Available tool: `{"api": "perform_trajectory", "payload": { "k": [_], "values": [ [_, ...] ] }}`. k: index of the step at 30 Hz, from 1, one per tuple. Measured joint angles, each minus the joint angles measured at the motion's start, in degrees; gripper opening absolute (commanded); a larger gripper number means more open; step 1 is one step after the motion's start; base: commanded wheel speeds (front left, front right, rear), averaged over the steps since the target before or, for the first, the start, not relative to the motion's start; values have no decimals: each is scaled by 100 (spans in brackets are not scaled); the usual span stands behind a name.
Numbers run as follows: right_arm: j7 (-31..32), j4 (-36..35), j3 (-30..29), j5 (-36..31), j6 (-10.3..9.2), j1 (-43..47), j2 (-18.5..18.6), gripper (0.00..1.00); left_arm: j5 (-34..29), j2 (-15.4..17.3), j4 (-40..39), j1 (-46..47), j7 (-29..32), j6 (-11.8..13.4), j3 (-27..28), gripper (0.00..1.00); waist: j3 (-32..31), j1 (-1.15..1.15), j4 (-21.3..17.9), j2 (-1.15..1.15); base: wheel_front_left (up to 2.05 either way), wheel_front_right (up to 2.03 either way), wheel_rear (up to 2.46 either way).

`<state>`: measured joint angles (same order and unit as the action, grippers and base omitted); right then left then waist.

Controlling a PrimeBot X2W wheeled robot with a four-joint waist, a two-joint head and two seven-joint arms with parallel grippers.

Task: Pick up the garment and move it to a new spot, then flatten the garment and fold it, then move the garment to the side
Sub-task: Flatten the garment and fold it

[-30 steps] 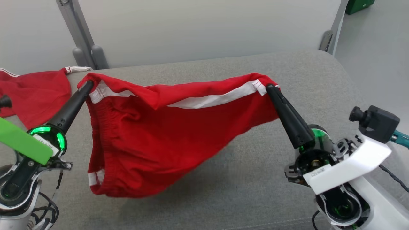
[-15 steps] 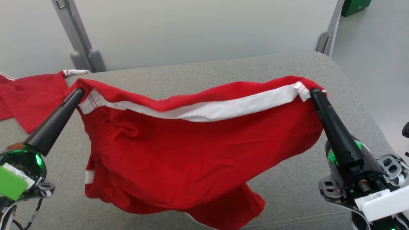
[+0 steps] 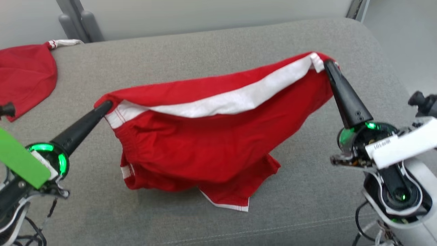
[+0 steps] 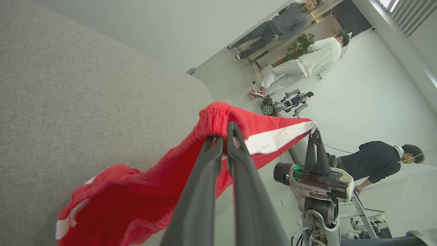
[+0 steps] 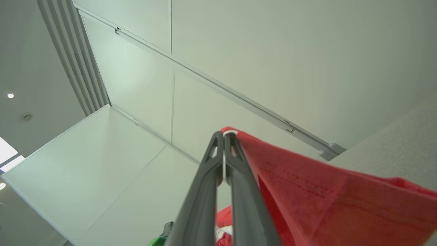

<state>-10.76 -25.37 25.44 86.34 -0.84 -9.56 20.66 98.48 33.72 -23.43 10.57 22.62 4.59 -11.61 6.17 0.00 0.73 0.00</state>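
**Grey padded surface (image 3: 211, 44), garment (image 3: 205, 157) slung between two grippers: where the lay-down may fail**

Padded surface lies below and beyond both sets of fingers. The garment, a pair of red shorts, hangs as a sagging sheet from the left gripper (image 3: 106, 106) to the right gripper (image 3: 327, 65). Its lower part hangs above the surface between them, with one leg hem (image 3: 227, 203) folded out toward the robot. A second red garment (image 3: 24, 71) lies well outboard of the left gripper. Each gripper is pressed together on a corner of the upper edge. The left pinches the gathered waistband end; the right, set farther forward, pinches the other end of the white side stripe (image 3: 232, 100).

Probable faults:
- (a) Each hold takes only a small bite of cloth at the fingertips, so a hard outward pull could slip a corner free.
- (b) Lowering with the slack unspent would likely set creases and trap the folded leg beneath.
- (c) A drift leftward could lay cloth on the second garment.
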Motion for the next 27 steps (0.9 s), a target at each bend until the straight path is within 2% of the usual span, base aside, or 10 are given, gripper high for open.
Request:
{"api": "perform_trajectory", "payload": {
  "k": [2,3,4,5,6,11,17,21,23,27],
  "values": [
    [130,275,-56,140,-233,-430,-98,0,0,-9,175,393,71,69,-94,0,151,0,-8,0,0,0,0],
    [185,650,-216,189,-571,-905,-196,0,-12,-42,383,834,112,108,-151,0,307,0,-17,0,0,0,0],
    [185,650,-216,189,-571,-905,-196,0,-12,-42,383,834,112,108,-151,0,307,0,-17,0,0,0,0],
    [224,1079,-428,189,-766,-1419,-254,0,-80,-92,648,1337,107,159,-152,0,465,0,-28,0,0,0,0],
    [223,1281,-554,188,-790,-1683,-310,0,-138,-140,784,1603,82,199,-146,0,543,0,-32,0,0,0,0],
    [170,1856,-769,-3,-759,-3076,-579,0,-555,-623,1368,3001,-368,225,-70,0,945,0,-51,0,0,0,0],
    [166,1582,-599,-333,-686,-4425,-780,0,-677,-1287,1296,4415,-892,224,186,0,1431,0,-79,0,0,0,0],
    [181,1339,-464,-347,-672,-4476,-795,0,-682,-1410,1062,4604,-964,159,148,0,1675,0,-92,0,0,0,0],
    [185,1338,-361,-270,-521,-4239,-821,0,-688,-1418,1065,4432,-955,-31,3,0,1824,1,-100,0,0,0,0],
    [252,1500,-64,-55,-299,-2757,-772,0,-688,-1313,1255,3107,-736,-300,-499,0,1970,2,-124,0,0,0,0]
  ]
}}
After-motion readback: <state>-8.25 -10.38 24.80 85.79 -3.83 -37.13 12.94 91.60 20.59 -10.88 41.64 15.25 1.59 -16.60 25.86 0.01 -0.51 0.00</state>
